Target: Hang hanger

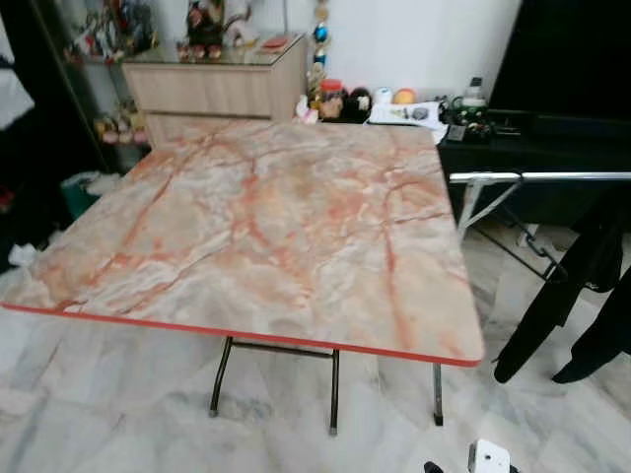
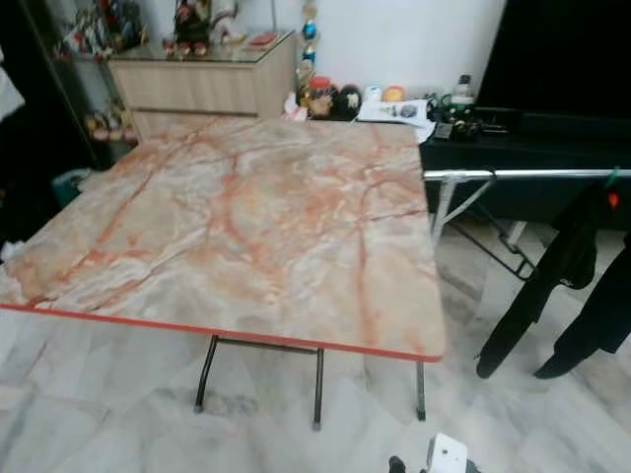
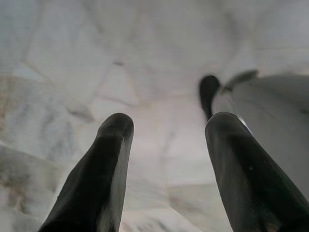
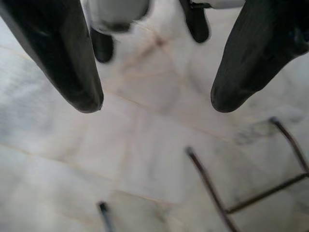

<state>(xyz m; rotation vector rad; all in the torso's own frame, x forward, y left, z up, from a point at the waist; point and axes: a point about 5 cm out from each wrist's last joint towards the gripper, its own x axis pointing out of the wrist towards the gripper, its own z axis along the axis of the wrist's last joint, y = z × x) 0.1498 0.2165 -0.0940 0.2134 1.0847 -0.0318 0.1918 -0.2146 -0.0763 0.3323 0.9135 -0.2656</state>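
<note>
Clothes rack: dark garments hung | left end effector: spread, empty | right end effector: spread, empty

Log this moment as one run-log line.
stage: before pickup | left claw: open, idle over floor | right claw: open, idle over floor | table: marble top | rail: dark clothes hanging

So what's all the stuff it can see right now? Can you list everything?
table: one, pink-orange marble-look top with red edge, dark folding legs, centre.
drying rack: one, silver rail, to the right of the table.
clothes: dark garments, count unclear, hanging from the rail.
cabinet: one, light wood, behind the table, figurines on top.
black bench: one, back right, small items on it.
floor: pale marble tiles.
left gripper: black fingers apart, above floor.
right gripper: black fingers apart, above floor near table legs.
</note>
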